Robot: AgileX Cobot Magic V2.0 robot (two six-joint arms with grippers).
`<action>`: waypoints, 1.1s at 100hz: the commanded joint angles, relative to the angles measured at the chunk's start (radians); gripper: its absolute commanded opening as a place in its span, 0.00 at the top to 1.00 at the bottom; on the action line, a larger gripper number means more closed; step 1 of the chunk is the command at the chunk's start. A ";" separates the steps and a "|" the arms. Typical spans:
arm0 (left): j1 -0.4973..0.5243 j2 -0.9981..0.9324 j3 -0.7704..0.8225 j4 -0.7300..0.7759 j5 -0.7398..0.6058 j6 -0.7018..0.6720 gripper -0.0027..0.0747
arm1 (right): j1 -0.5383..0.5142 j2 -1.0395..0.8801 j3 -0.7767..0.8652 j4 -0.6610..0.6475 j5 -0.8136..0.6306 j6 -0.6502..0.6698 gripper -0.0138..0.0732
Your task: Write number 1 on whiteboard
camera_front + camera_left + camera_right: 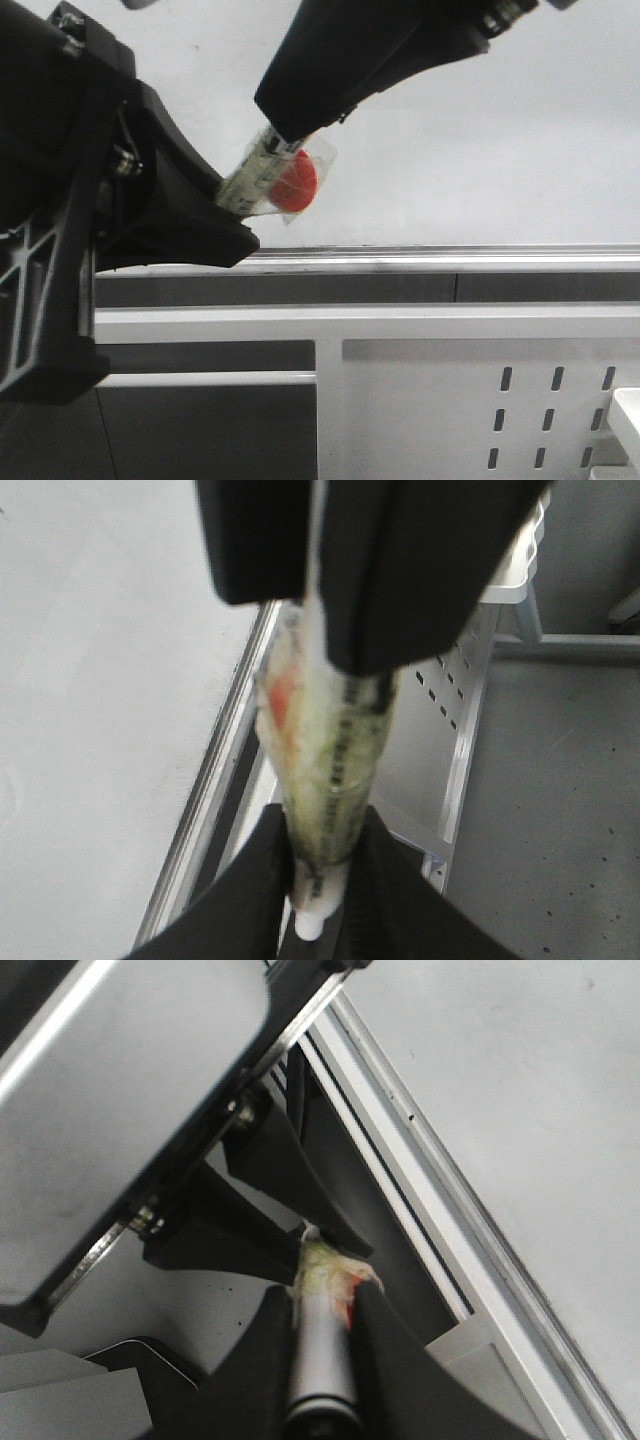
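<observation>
Holding: both grippers clamp one marker (262, 172) from opposite ends, just in front of the whiteboard (520, 130).
Marker: light, stiff, taped wrap with a red patch — likely slippery; best gripped mid-barrel.
Left gripper (318, 865): closed on the lower end.
Right gripper (322, 1325): closed on the grey end.
Number 1: no stroke visible — whiteboard looks bare above its rail (450, 258).

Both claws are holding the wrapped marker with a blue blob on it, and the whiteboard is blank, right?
Nearly. The blob on the marker is red, not blue; the front view shows it. Both the left claw and right claw do hold it, and the whiteboard is blank.
</observation>
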 commanded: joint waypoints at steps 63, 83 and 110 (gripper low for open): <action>-0.002 -0.163 -0.034 -0.126 0.031 -0.012 0.26 | -0.081 -0.063 -0.023 0.027 -0.014 0.058 0.92; -0.002 -0.350 -0.034 -0.239 0.060 -0.012 0.37 | -0.129 -0.168 0.064 0.027 -0.147 0.058 0.92; 0.001 -0.511 -0.024 -0.268 0.207 -0.012 0.99 | -0.129 -0.359 0.241 0.027 -0.345 0.058 0.92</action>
